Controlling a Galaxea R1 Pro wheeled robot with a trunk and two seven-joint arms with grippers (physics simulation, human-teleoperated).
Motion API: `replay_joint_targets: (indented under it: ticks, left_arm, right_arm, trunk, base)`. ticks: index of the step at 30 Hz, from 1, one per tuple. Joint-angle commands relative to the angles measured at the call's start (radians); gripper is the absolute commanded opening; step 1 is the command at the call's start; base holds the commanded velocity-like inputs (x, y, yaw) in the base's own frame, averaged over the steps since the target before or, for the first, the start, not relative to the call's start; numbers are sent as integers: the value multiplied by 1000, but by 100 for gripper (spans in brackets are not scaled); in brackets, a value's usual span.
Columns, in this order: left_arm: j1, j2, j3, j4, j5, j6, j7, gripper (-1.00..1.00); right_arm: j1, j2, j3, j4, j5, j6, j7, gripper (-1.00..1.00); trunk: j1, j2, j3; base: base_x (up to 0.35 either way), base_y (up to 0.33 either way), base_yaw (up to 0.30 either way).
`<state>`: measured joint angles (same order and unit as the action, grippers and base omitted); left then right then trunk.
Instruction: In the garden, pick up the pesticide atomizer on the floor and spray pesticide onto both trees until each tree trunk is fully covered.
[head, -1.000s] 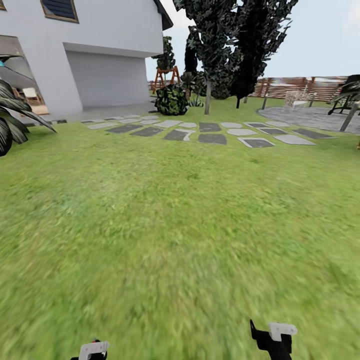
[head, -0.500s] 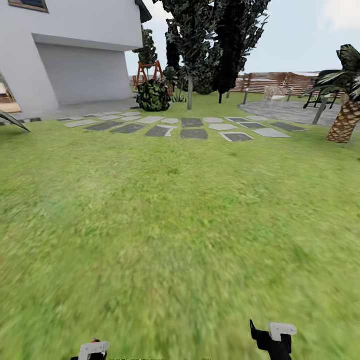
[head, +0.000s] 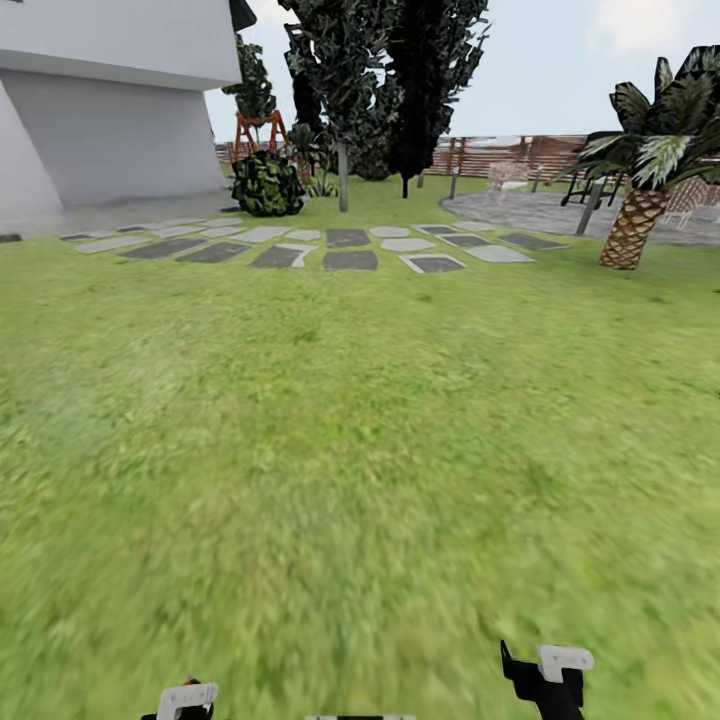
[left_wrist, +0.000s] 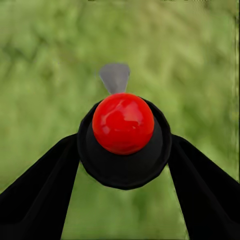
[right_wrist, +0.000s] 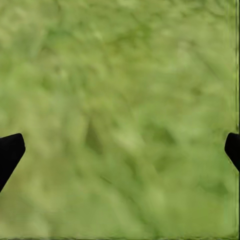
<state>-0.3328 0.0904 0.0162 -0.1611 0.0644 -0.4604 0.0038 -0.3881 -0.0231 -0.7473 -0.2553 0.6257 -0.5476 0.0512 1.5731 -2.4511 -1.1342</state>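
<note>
Pesticide atomizer (left_wrist: 123, 135) already lifted, clamped between left gripper (left_wrist: 122, 165) fingers; red cap toward the wrist camera, long axis running down to the grass (head: 340, 450), grey nozzle ahead. Right gripper (right_wrist: 120, 150) spread wide, empty. Both trees (head: 345, 80) unsprayed, far beyond the atomizer.

Your left black two-fingered gripper (left_wrist: 123, 165) sits low at the head view's bottom edge, its fingers (left_wrist: 40, 195) closed against the sides of a black, red-topped round object, apparently a firm clamp, though the contact itself is hard to see. Your right black-and-white gripper (head: 548, 678) hangs low too, its dark fingertips (right_wrist: 10, 152) spread wide apart, holding nothing.
</note>
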Motion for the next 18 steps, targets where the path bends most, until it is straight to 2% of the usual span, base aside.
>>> replay_joint_targets:
  ticks: [1, 3, 7, 18]
  left_arm:
    - [0, 0, 1, 0, 0, 0, -1, -100]
    - [0, 0, -1, 0, 0, 0, -1, -100]
    - [0, -1, -1, 0, -1, 0, -1, -100]
    - [0, -1, -1, 0, -1, 0, -1, -100]
  right_arm:
    - [0, 0, 0, 0, 0, 0, 0, 100]
    - [0, 0, 0, 0, 0, 0, 0, 100]
    - [0, 0, 0, 0, 0, 0, -1, 100]
    - [0, 0, 0, 0, 0, 0, -1, 100]
  trunk:
    - [0, 0, -1]
    - [0, 0, -2]
    - [0, 0, -2]
    - [0, 0, -2]
  base:
    - [-11, -40, -257]
    - [-3, -11, -232]
    - [22, -73, -50]
    - [74, -255, -239]
